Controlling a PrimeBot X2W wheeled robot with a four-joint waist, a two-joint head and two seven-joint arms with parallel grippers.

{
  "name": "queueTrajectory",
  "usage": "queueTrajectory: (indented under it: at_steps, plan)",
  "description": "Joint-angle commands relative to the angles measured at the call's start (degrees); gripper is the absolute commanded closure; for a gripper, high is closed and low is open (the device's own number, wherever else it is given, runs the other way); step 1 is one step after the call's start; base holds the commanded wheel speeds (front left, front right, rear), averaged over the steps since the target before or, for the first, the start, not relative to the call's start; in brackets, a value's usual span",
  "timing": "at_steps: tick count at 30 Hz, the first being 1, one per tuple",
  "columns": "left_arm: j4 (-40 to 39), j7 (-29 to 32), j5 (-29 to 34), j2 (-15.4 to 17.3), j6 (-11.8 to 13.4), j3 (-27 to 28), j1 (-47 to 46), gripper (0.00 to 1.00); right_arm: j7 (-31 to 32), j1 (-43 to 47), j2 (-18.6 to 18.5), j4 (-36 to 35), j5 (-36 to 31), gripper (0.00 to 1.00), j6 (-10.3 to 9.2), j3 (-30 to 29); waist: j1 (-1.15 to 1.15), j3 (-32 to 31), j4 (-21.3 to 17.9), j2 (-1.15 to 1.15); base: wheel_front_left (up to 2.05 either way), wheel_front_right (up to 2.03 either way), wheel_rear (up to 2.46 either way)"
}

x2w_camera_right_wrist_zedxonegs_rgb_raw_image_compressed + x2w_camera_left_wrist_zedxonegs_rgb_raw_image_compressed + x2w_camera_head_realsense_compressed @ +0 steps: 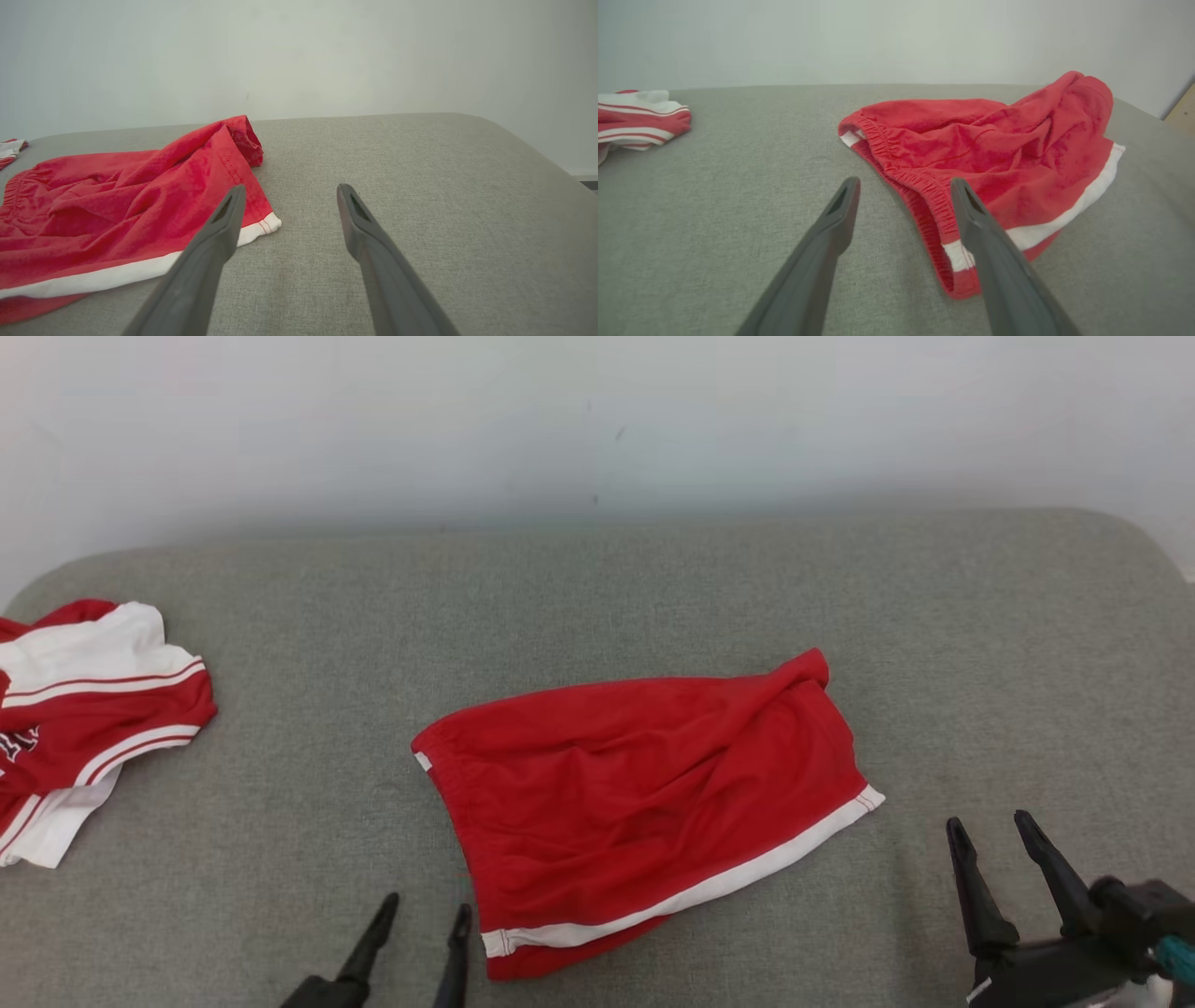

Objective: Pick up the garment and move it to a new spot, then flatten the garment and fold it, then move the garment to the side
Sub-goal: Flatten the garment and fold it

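Red shorts (644,793), left claw (427,903) spread beside waistband (448,803), right claw (988,819) spread nearby

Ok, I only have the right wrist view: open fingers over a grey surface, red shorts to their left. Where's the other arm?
Observer: The left end effector sits open beside the shorts' waistband end, holding nothing.
Reviewer: Touching the cloth?
Observer: No, though in the left wrist view the elastic waistband runs across the gap between its fingers.
Reviewer: And that red-and-white sliver at my far left?
Observer: A second garment, red with white panels and stripes, crumpled near the left edge of the grey surface.
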Motion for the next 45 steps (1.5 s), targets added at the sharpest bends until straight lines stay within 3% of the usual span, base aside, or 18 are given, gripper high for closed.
queueTrajectory:
  at_steps: [1,17,30,31,32,33,38,45]
  plan:
    - [1.36,-0.05,-0.13,-0.04,-0.28,-0.92,-0.99,0.0,-0.24,-1.6,-0.73,1.27,0.71,0.0,-0.13,0.66,0.0,1.31,0.55,0.0,0.0,0.0,0.0]
    - [13.87,-0.05,-2.38,-0.21,-1.82,-11.32,-8.51,0.0,-1.32,-17.28,-2.97,21.24,6.56,0.0,-0.13,13.12,0.0,6.02,1.64,0.0,0.0,0.0,0.0]
    - [10.43,-0.05,-3.21,-0.33,-1.83,-17.44,-9.43,0.01,-1.61,-24.43,-2.21,30.51,12.62,0.0,-0.13,19.58,0.0,8.32,3.51,0.0,0.0,0.0,0.0]
    - [10.32,-0.05,-3.45,-0.31,-1.83,-17.75,-9.48,0.54,-1.61,-24.62,-2.18,30.92,13.08,0.0,-0.13,19.98,0.0,8.48,3.68,0.0,0.0,0.0,0.0]
    - [10.04,-0.05,-3.67,-0.34,-1.83,-17.99,-9.7,0.89,-1.57,-24.85,-2.19,31.27,13.44,0.27,-0.13,20.45,0.0,8.62,3.82,0.0,0.0,0.0,0.0]
    - [9.71,-0.05,-4.19,-0.35,-1.84,-18.01,-9.87,1.0,-1.47,-25.11,-2.16,31.31,13.73,1.0,-0.13,20.99,0.0,8.72,3.9,0.0,0.0,0.0,0.0]
    - [8.88,-0.06,-6.32,-0.4,-1.84,-17.33,-9.92,1.0,-1.5,-24.19,-2.34,29.25,16.35,1.0,-0.13,20.92,0.0,8.36,3.63,0.0,0.0,0.0,0.0]
    - [5.58,-0.06,-8.43,-0.46,-1.8,-13.28,-9.45,1.0,-1.52,-20.44,-4.09,20.41,17.47,1.0,-0.13,18.99,0.0,6.58,1.26,0.0,0.0,0.0,0.0]
